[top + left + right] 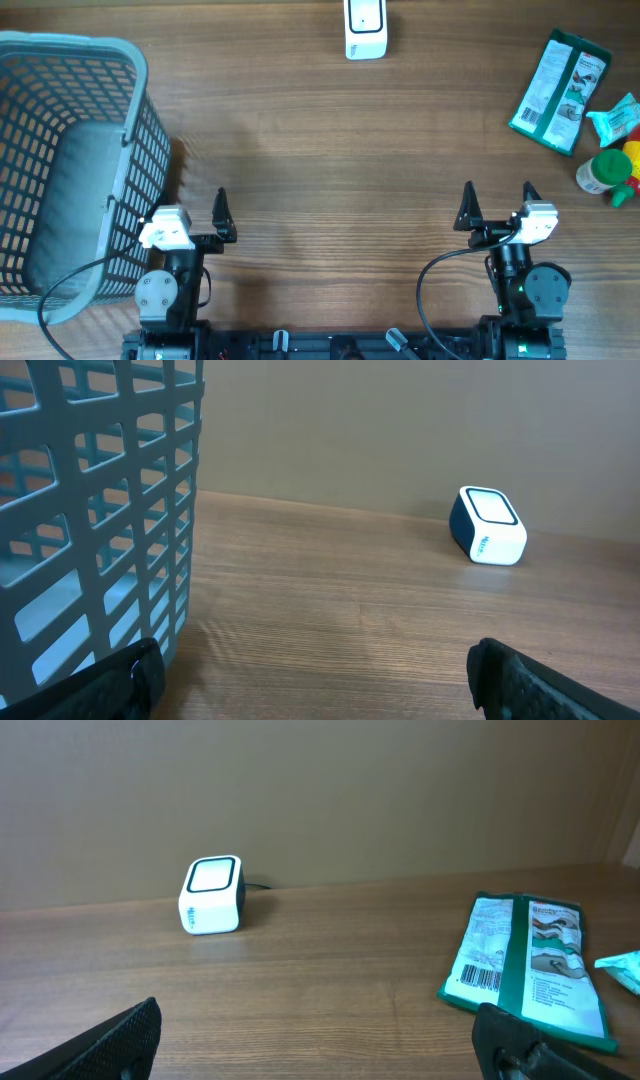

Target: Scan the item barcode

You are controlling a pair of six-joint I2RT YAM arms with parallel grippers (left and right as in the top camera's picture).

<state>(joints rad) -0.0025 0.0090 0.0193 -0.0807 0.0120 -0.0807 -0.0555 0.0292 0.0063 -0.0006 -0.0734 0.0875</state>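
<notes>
We see left gripper [192, 210] and right gripper [497, 198] gaping, empty; rounded white plastic scanner [365, 28], flat green foil packet [559, 90], grey lattice basket [150, 140]

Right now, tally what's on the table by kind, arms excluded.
Basket: 1
Scanner: 1
Packets: 2 (green packet, mint wrapper)
Green-capped bottle: 1
Red-and-yellow item, cut off at the frame edge: 1
Total: 6
</notes>
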